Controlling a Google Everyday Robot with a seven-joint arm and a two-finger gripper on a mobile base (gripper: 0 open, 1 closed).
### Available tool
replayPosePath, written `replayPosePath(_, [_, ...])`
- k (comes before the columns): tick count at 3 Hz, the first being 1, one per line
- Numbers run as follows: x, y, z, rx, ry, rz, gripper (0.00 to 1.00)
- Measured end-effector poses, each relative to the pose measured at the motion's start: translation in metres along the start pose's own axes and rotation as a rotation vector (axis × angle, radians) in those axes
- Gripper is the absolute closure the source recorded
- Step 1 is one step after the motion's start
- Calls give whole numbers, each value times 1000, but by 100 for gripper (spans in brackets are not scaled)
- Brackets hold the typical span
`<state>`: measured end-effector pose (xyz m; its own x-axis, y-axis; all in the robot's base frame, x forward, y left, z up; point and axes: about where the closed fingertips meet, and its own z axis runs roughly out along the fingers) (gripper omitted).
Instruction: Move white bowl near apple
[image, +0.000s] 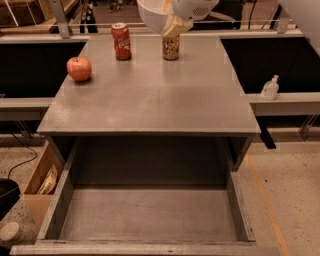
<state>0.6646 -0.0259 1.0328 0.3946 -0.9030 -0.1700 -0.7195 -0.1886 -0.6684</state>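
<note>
Hanging over the table's (150, 100) far edge, well right of the apple (79, 68), the gripper (170, 27) is clamped on the bowl (150, 15) rim; bowl is aloft. Risk: path to apple passes 2 cans, red can (121, 41) right of apple, brown can (170, 47) further right. Low carry = knocked can. Rim-only hold may slip w/ a fast swing.

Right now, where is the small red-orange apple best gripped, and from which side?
Across its widest middle, from straight above, I'd judge: the small red-orange apple is round and sits alone near the grey metal table's left edge, the red soda can well behind it. The hand is occupied, holding the glossy white bowl by its rim above the table's back edge.
</note>
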Motion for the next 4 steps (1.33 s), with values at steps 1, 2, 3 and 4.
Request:
replayPosePath(1, [0, 0, 0, 0, 0, 0, 100])
replayPosePath(2, [-5, 0, 21, -36, 2, -11, 100])
replayPosePath(3, [-17, 4, 78, -105, -46, -19, 100])
replayPosePath(4, [-23, 13, 131, -170, -74, -27, 100])
